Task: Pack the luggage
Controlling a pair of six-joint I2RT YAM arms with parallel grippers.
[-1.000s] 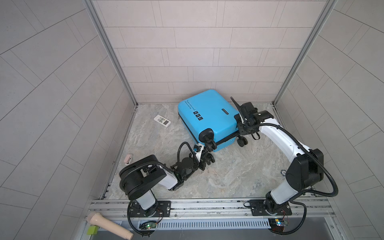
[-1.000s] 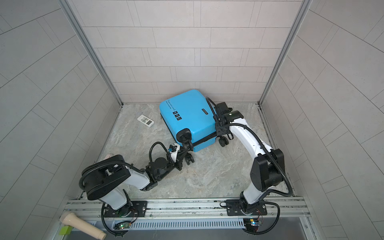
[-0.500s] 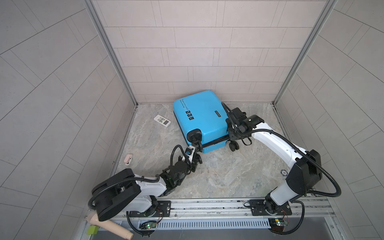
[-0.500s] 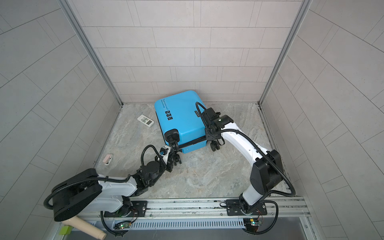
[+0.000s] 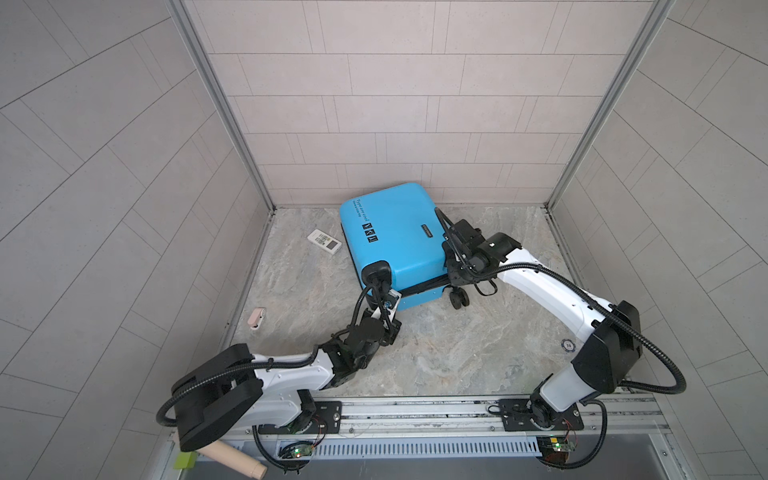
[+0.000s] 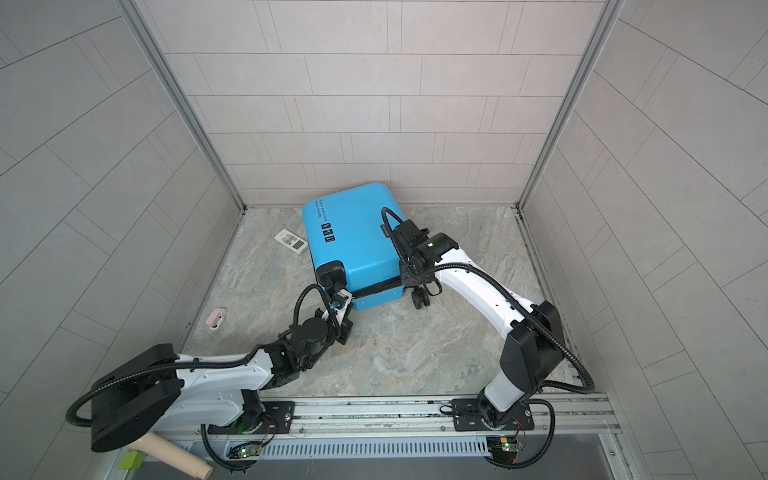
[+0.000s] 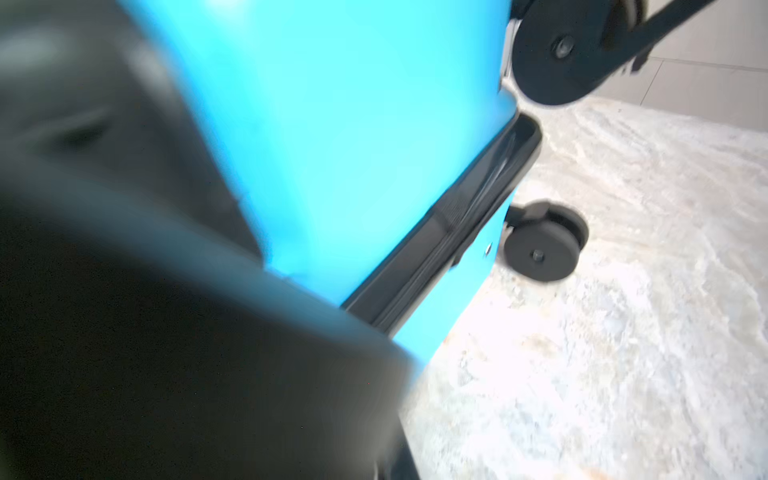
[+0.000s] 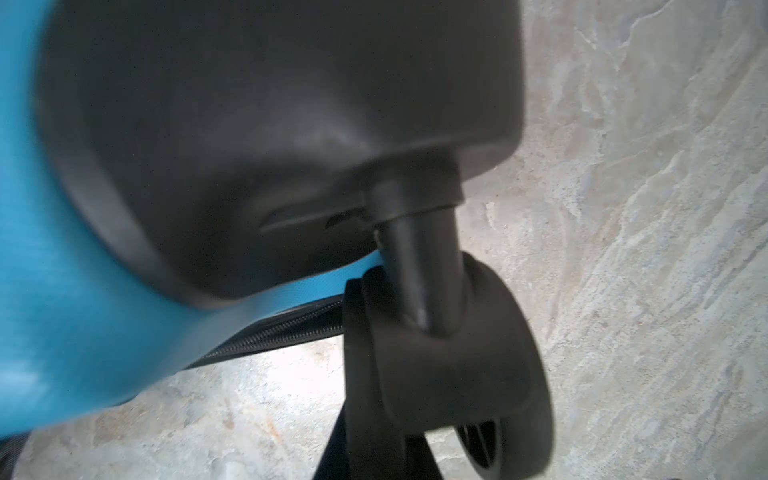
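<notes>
The luggage (image 5: 395, 237) (image 6: 353, 232), a bright-blue suitcase, lies flat and closed near the back wall. My left gripper (image 5: 385, 296) (image 6: 338, 300) sits shut at its front-left corner, under the black wheel housing (image 5: 376, 272) and beside the zipper seam (image 7: 457, 216). What lies between its tips is hidden. My right gripper (image 5: 455, 286) (image 6: 415, 286) is at the front-right corner. In the right wrist view its jaws stand close around a black caster wheel (image 8: 449, 374). A second wheel (image 5: 459, 300) (image 7: 540, 245) rests on the floor just below.
A white remote (image 5: 325, 241) lies on the floor left of the suitcase. By the left wall is a small pink object (image 5: 256, 318), and near the right wall a dark round chip (image 5: 567, 344). Tiled walls close in three sides; the arm rail (image 5: 415, 411) runs along the front.
The luggage has slid left and turned a little. Both grippers moved with its front corners. The left arm's elbow has swung out to the left and back toward the front rail.
</notes>
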